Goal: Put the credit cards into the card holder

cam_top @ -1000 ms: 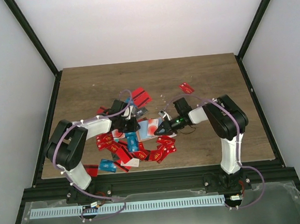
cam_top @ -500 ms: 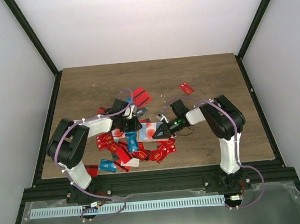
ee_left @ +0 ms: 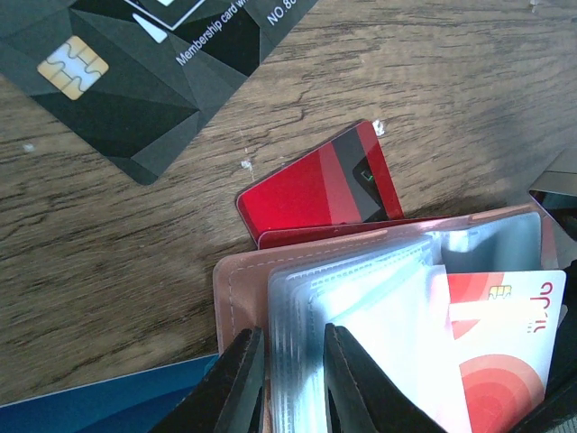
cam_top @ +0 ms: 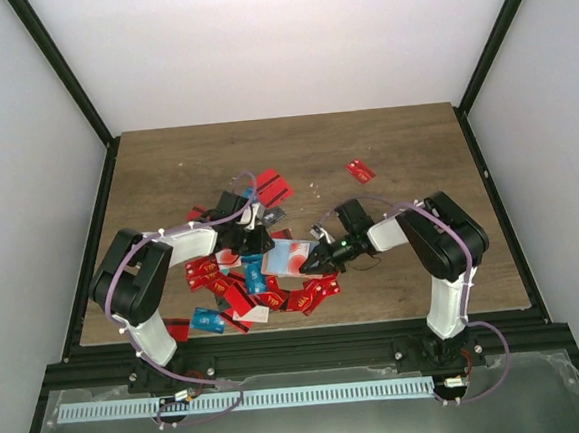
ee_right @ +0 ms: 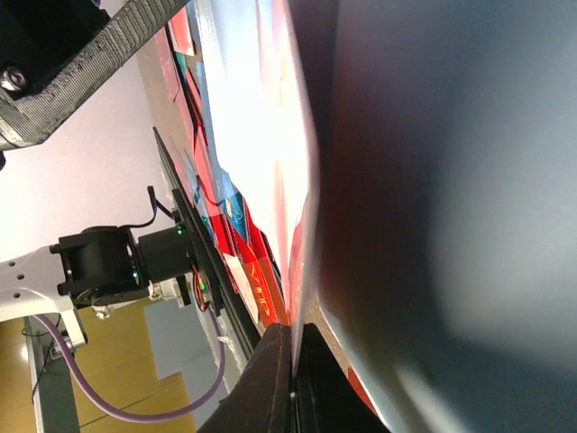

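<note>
The card holder [ee_left: 239, 289] lies open on the table, a tan cover with a stack of clear sleeves. My left gripper [ee_left: 292, 332] rests part open on that stack near its left edge. A white credit card with a red circle [ee_left: 505, 334] lies partly among the sleeves, entering from the right. My right gripper [ee_right: 296, 329] is shut on this card [ee_right: 257, 108], seen edge-on. From above, the left gripper [cam_top: 252, 245] and right gripper [cam_top: 313, 265] face each other across the card [cam_top: 289, 260]. A red card [ee_left: 315, 185] pokes out from under the holder.
A dark grey card [ee_left: 135, 81] lies beyond the holder and a blue card [ee_left: 90, 406] at its near left. Several loose red cards [cam_top: 311, 295] spread under and around both grippers. One red card [cam_top: 360, 171] lies apart at the far right, two more [cam_top: 272, 188] behind the left gripper.
My right gripper has carried the white card toward the near edge. The left gripper has stayed put on the sleeves.
</note>
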You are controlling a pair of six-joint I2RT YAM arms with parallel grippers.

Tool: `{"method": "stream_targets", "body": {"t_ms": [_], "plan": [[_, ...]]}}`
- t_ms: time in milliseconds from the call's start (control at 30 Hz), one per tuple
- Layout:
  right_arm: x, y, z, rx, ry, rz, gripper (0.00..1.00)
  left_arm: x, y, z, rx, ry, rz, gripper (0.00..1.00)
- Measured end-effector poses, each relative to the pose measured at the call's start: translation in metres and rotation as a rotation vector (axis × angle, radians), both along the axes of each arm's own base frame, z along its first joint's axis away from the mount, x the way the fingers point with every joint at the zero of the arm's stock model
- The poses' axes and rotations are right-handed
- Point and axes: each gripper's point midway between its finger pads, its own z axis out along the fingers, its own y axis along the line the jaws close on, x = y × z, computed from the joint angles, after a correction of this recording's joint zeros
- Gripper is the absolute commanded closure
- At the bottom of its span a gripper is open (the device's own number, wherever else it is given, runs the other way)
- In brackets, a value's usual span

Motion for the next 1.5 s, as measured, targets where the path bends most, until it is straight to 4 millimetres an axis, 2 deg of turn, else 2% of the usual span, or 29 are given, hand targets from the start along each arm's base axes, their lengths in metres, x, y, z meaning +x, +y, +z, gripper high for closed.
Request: {"method": "stream_targets", "body": {"t_ms": [367,667,967,1200,1367,1500], "plan": [[0.002,0.006,0.001,0.02,0.032,0.013,0.99,0.0,-0.001,0.0,-0.003,0.002,-0.003,0.79],[0.016,0.022,0.004,0.057,0.028,0.072,0.99,-0.001,-0.001,0.0,-0.002,0.0,-0.009,0.79],[0.02,0.027,0.0,0.019,0.0,0.098,0.66,-0.001,-0.001,0.0,0.005,-0.001,-0.01,0.79],[0.02,0.021,0.009,-0.041,-0.058,0.097,0.43,-0.001,0.0,0.0,0.026,-0.004,-0.006,0.79],[0.021,0.014,0.013,-0.098,-0.099,0.087,0.37,-0.001,0.0,0.0,0.032,-0.005,-0.003,0.79],[0.025,0.008,0.014,-0.157,-0.134,0.066,0.41,-0.001,0.003,0.0,0.045,-0.003,0.005,0.79]]}}
